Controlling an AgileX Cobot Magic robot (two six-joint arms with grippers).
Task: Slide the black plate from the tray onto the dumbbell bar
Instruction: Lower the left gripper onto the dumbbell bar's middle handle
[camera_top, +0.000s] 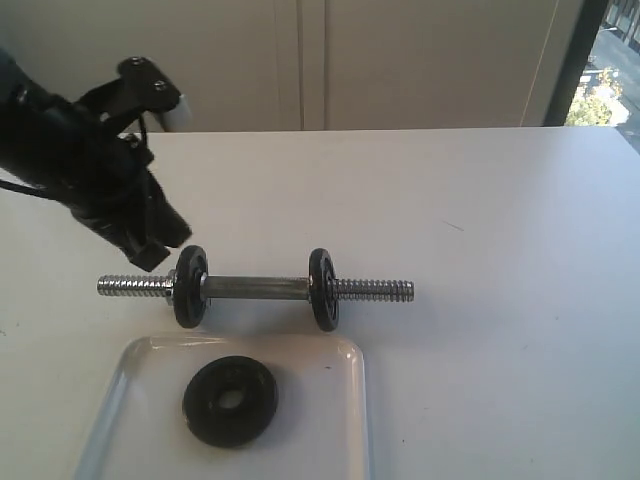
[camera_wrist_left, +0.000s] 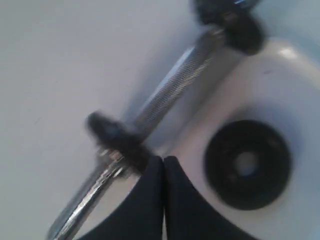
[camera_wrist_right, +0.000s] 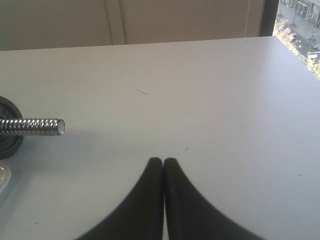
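**Black plate flat in tray, both grippers closed and empty**

The flat round matte-black cast plate (camera_top: 231, 401) lies face up in the glossy white rectangular tray (camera_top: 335, 365), its centre hole pointing upward. In the exterior view the tray sits at 6 o'clock of the short chrome dumbbell bar (camera_top: 258, 288). The bar rests on the white table (camera_top: 480, 200) with its long axis running from 9 to 3 o'clock, two small black discs (camera_top: 190, 287) upright on it and both threaded ends bare.

The left gripper (camera_top: 152, 250) hangs tilted down at 10 o'clock of the plate, high above the bar's 9 o'clock end, fingers pressed together on nothing. The right gripper (camera_wrist_right: 163, 161) hovers over bare table beyond the 3 o'clock end, fingertips touching, empty.
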